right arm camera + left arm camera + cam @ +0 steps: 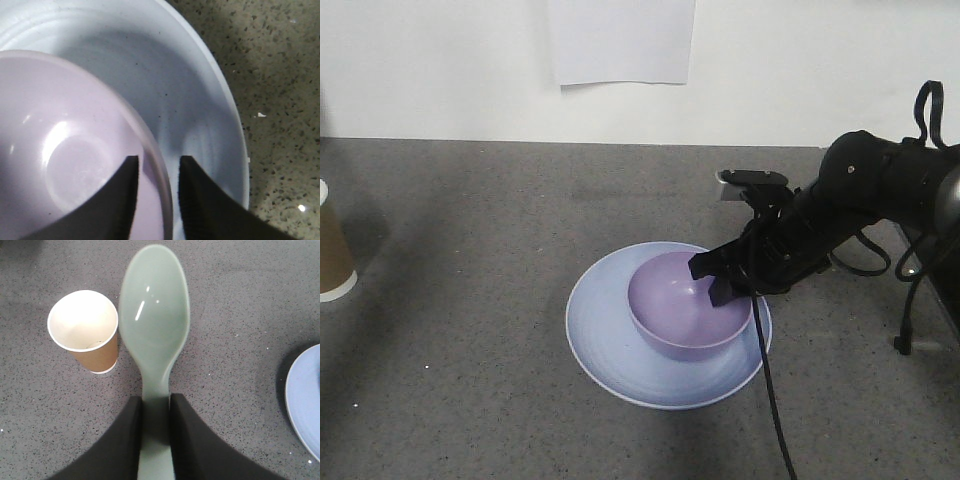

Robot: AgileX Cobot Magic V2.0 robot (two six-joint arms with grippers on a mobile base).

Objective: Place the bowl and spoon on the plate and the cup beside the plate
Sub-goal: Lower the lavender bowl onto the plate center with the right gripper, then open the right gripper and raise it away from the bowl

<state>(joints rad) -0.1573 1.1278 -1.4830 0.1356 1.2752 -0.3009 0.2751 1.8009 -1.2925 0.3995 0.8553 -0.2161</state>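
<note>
Two arms are in use, one thing each. The left end effector [156,402] is clamped on the handle of the spoon [155,325]. The spoon's scoop sticks straight out ahead of the fingers, face up and roughly level, above the table [470,200]. Holding it by the handle end keeps the scoop free to go down first.

The cup [85,335] stands upright on the table, ahead and to the left of this end effector, just beside the scoop in the wrist view. It is open side up and nothing holds it. An edge of the plate [610,340] shows far off to this end effector's right.

The right end effector [715,278] sits low at the near rim of the bowl [685,305], one finger inside the wall and one outside. That suits a rim pinch, a sensible way to carry a thin-walled bowl. The fingers are not pressing the wall, since the gap looks wider than the wall running through it.

The bowl rests upright on the plate, under and ahead of this end effector and off-centre toward it. Bare plate shows on the far side.

My read is that the bowl step is about done, and the spoon and cup are not yet placed. The spoon arm will likely need the right arm clear of the bowl first.
</note>
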